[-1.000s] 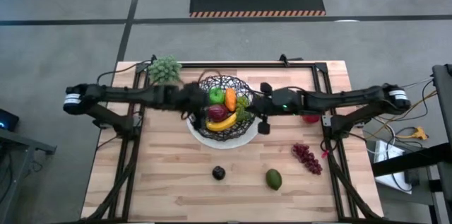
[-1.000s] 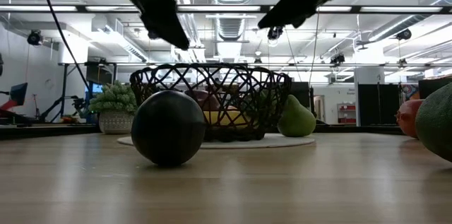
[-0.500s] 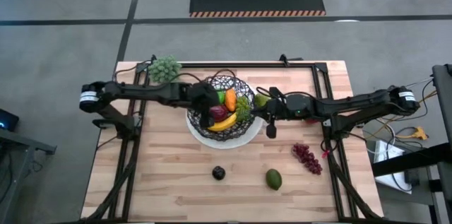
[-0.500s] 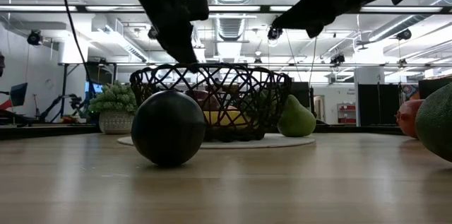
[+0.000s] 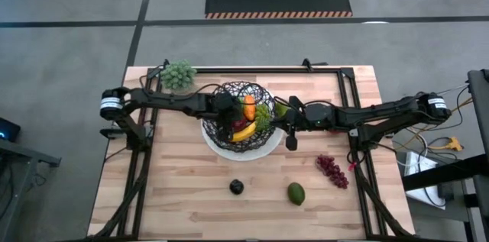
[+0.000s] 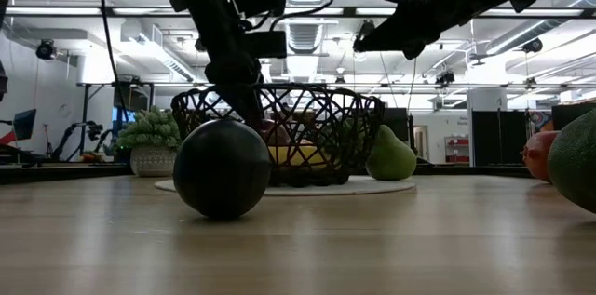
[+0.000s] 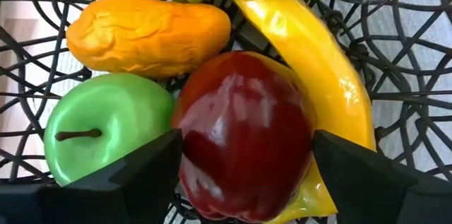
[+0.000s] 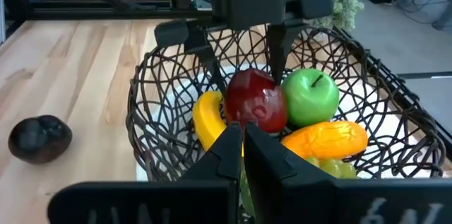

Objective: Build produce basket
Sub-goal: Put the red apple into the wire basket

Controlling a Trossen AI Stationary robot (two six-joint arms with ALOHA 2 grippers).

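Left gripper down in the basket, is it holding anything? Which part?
The left gripper has its fingers either side of the red apple, across its widest part, inside the basket. Firm grip or release cannot be told. The right gripper holds nothing.

Both arms are dark, slim and jointed, each with a white band near its outer end in the high view. Thin black cables run along the left arm [image 5: 164, 102], and the right arm [image 5: 367, 112] carries a small green light. The left gripper [image 7: 244, 174] has flat, matte black, wedge-shaped fingers.
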